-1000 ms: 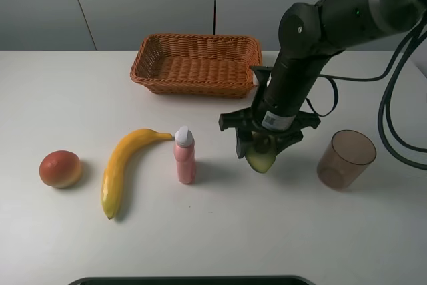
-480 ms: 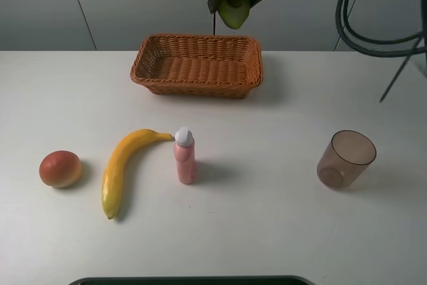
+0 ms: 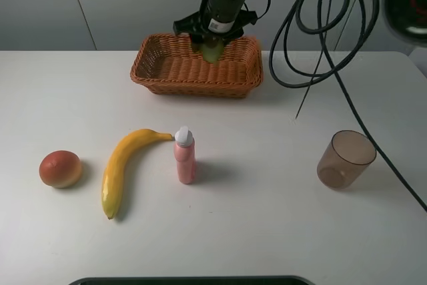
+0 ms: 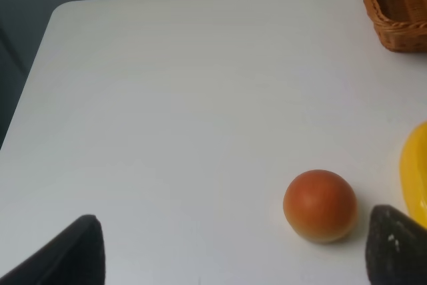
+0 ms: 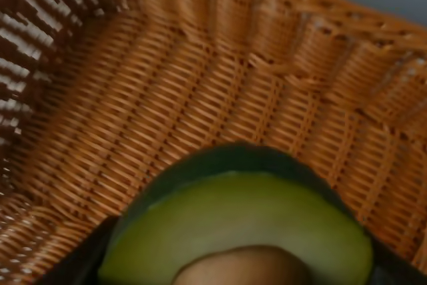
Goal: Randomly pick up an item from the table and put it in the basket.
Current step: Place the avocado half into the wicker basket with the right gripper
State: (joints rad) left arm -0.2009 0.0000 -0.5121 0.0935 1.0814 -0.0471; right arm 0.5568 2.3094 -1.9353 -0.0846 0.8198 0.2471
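My right gripper is shut on the halved avocado and holds it over the right half of the woven orange-brown basket at the back of the white table. In the right wrist view the avocado, green flesh and brown pit, hangs just above the basket's woven floor. My left gripper is open; its two dark fingertips show at the edge of the left wrist view, above the table, holding nothing.
A yellow banana, a pink bottle and a round orange-red fruit lie at the front left. A translucent brown cup stands at the right. The fruit and a basket corner show in the left wrist view.
My right gripper lifted the avocado from the table's middle, then carried it over the basket's right half. The left arm has not moved.
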